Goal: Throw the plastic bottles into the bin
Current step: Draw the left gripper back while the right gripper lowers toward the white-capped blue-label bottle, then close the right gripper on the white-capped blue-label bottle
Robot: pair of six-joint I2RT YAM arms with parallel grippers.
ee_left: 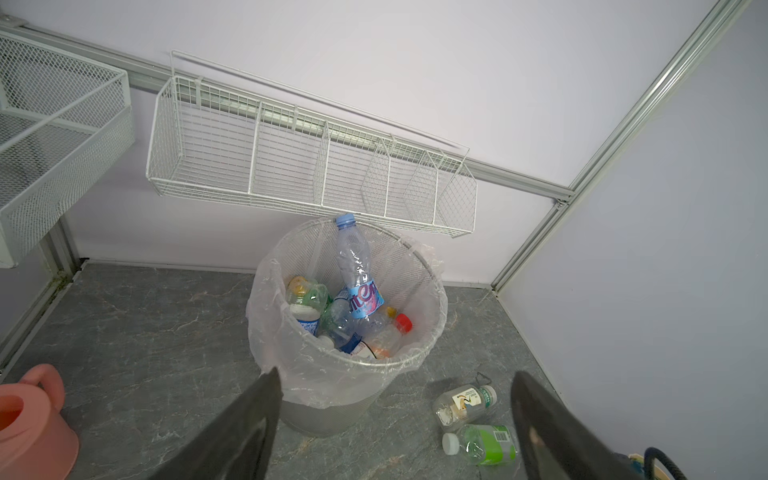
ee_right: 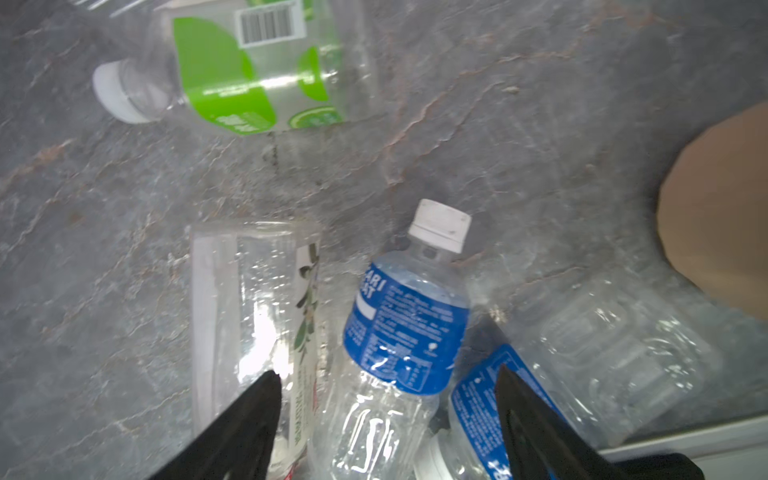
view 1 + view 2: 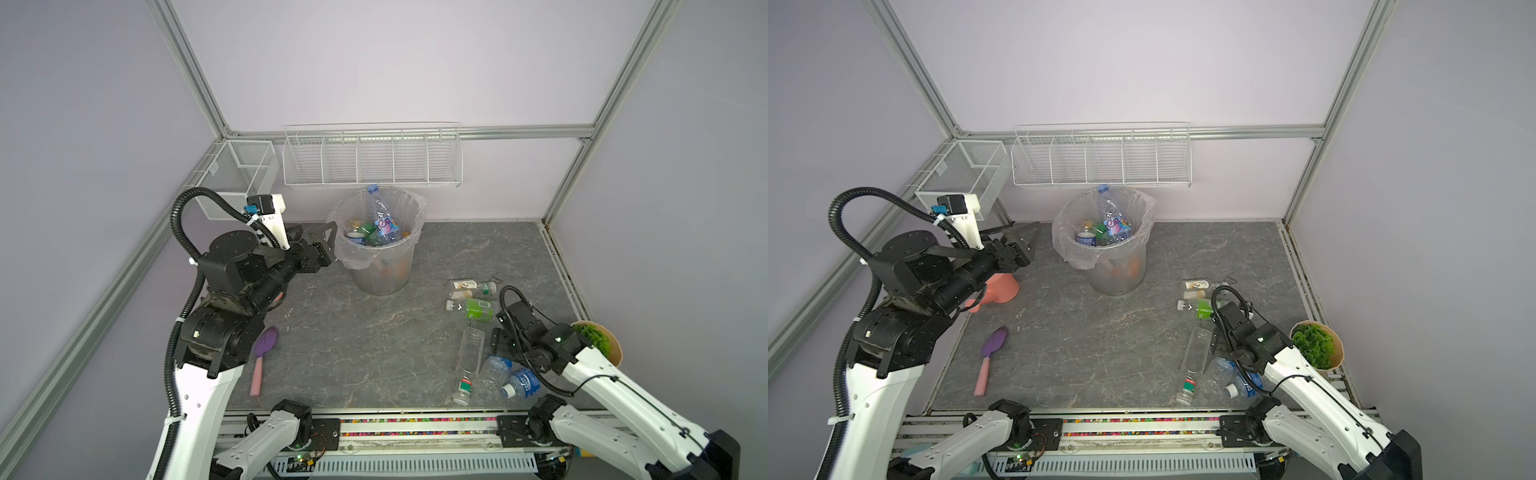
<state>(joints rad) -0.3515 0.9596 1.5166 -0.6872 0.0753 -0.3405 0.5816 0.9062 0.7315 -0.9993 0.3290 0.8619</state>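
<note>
Under the right end effector (image 2: 386,372) the table (image 2: 540,124) looks like matt grey stone with pale veins. Between its matt black fingers (image 2: 241,424) lies the blue-labelled bottle (image 2: 405,328), thin clear plastic, glossy and dented. Off to one side, the brown pot (image 2: 723,232) looks matt and papery. Ahead of the left end effector (image 1: 395,372), the grey bin (image 1: 345,415) carries a thin, crinkled clear plastic bag (image 1: 266,316). Beyond it hangs a white coated-wire basket (image 1: 291,166).

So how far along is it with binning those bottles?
Partway. Several bottles already lie in the bin. The right gripper is open astride a blue-labelled bottle, not gripping yet; the left gripper is open and empty near the bin. At least five loose bottles are left on the table.
</note>
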